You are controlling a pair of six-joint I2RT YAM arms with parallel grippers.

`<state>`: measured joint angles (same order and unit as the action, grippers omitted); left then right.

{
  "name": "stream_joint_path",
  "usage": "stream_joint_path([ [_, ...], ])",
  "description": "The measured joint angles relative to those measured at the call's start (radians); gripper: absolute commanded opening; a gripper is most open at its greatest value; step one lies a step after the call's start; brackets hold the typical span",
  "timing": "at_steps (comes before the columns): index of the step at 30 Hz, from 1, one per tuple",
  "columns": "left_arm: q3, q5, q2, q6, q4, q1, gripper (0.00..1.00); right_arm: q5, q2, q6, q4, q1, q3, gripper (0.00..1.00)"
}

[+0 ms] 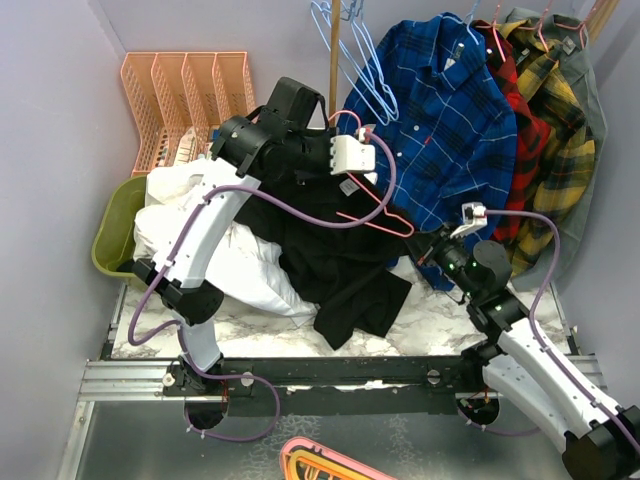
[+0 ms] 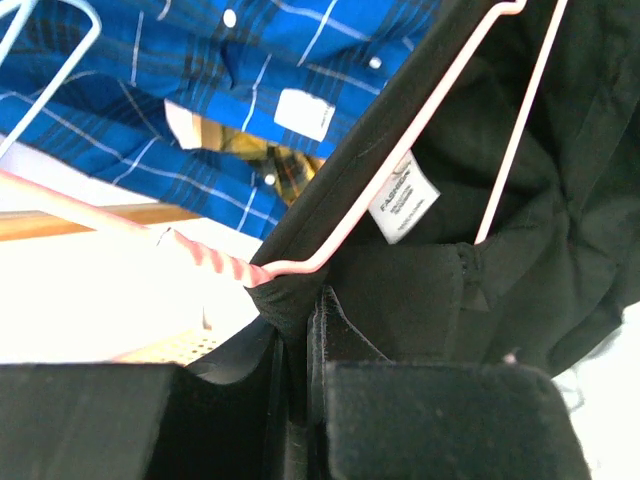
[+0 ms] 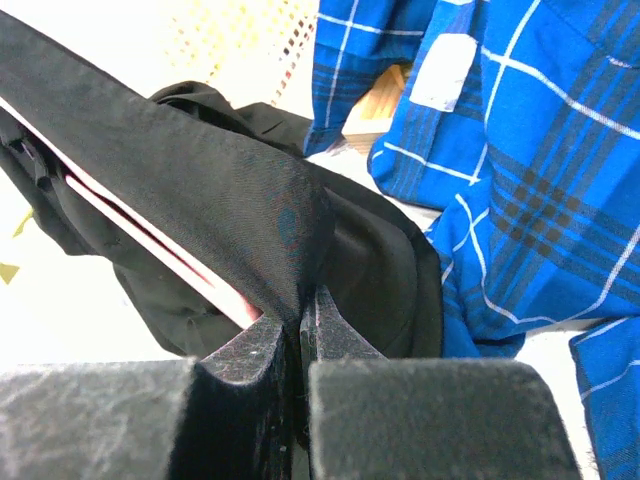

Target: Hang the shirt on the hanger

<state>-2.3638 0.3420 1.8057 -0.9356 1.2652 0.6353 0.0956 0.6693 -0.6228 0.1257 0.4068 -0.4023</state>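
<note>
The black shirt (image 1: 340,270) hangs bunched between my two grippers, its lower part resting on the marble table. The pink hanger (image 1: 385,218) is partly inside it, with its hook up near my left wrist. My left gripper (image 1: 335,178) is raised and shut on the shirt's collar edge (image 2: 295,300). The pink wire (image 2: 340,235) runs along the collar by the white label (image 2: 405,197). My right gripper (image 1: 425,248) is shut on a fold of shirt (image 3: 250,210) at the hanger's right end. The pink bar (image 3: 150,235) shows just under the cloth.
A white garment (image 1: 200,235) is piled at the left over a green bin (image 1: 112,235), with orange baskets (image 1: 185,95) behind. A blue plaid shirt (image 1: 440,120), red and yellow plaid shirts (image 1: 545,120) and light blue hangers (image 1: 350,50) hang at the back beside a wooden pole (image 1: 335,45).
</note>
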Motion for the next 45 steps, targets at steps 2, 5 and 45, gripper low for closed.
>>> stream_joint_path([
  [2,0.011,-0.043,0.000,-0.022,-0.002,0.002,0.00,-0.018,0.019,0.005,-0.038,0.000,-0.033,0.01],
  [5,0.029,-0.103,-0.001,-0.045,-0.011,0.005,0.00,-0.043,0.061,0.015,-0.100,0.000,-0.094,0.01],
  [45,0.070,-0.202,-0.135,0.359,-0.336,0.034,0.00,0.139,0.339,0.101,-0.480,0.220,-0.797,0.99],
])
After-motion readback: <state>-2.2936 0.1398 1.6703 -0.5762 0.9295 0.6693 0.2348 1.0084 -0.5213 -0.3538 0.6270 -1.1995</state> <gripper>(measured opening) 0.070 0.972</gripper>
